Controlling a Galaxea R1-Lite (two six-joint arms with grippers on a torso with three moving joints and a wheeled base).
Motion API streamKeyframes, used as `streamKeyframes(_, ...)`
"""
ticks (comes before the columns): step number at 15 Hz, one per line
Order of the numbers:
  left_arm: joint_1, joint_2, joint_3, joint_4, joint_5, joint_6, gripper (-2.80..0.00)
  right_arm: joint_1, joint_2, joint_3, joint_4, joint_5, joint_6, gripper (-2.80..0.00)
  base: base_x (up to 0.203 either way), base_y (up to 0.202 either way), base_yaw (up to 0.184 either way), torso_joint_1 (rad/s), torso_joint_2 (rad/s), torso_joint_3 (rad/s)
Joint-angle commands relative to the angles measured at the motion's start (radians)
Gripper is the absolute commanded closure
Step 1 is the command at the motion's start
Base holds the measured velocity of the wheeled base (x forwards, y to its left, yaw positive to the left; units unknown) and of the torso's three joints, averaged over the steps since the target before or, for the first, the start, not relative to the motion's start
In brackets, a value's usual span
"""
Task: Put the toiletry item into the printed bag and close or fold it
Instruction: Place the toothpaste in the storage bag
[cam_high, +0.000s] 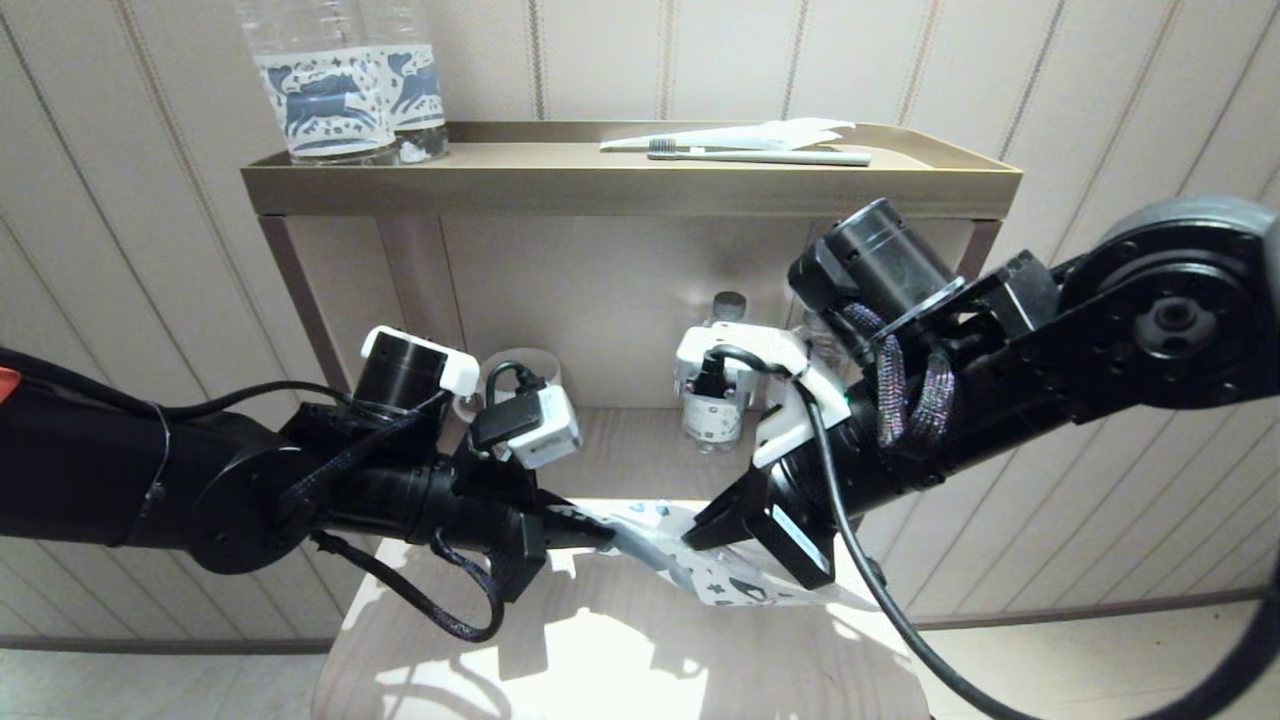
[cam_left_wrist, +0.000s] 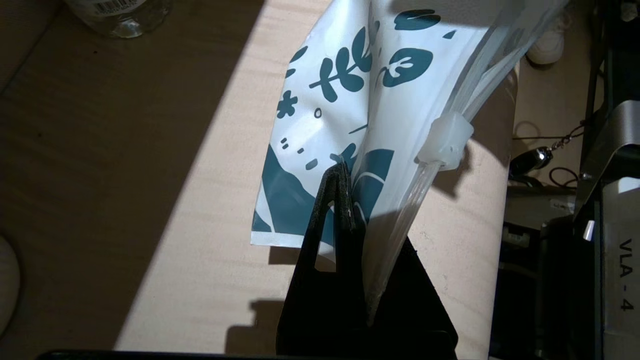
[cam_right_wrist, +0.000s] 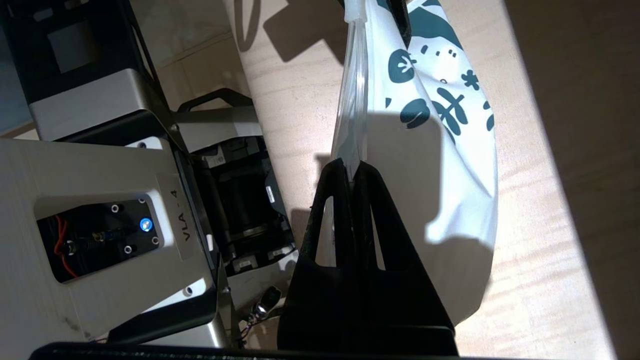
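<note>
Just above the pale wooden table (cam_high: 620, 640), the printed bag (cam_high: 690, 565) hung stretched between both arms. The left gripper (cam_high: 600, 535) was clamped tight on one end of it, the right gripper (cam_high: 697, 537) pinched on its clear zip edge. Farther back, a toothbrush (cam_high: 760, 155) lay on the shelf's top tray (cam_high: 630, 185), beside two bottles (cam_high: 345, 85).

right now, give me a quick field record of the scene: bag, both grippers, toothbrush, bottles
printed bag: held up between both grippers above the wooden table
left gripper: shut on one end of the bag
right gripper: shut on the clear zip edge
zip slider: on the strip, between the grippers
toothbrush: on the top shelf
bottles: top shelf, robot's left
</note>
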Motion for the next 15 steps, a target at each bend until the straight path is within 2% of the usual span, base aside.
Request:
streamKeyframes(1,0.0,-0.001,-0.009,-0.001,-0.003,-0.001,0.0,0.002,0.002,0.001,0.002,0.003,-0.002,0.0,0.0,0.0,0.0,0.0,0.0,0.0)
streamKeyframes(6,0.016,0.028,-0.037,-0.002,-0.003,-0.04,0.0,0.005,-0.024,0.03,-0.013,0.003,-0.005,0.0,0.0,0.0,0.0,0.0,0.0,0.0)
streamKeyframes(15,0.018,0.027,-0.042,0.001,-0.003,-0.05,0.0,-0.005,-0.021,0.068,-0.054,0.002,-0.008,0.0,0.0,0.0,0.0,0.0,0.0,0.0)
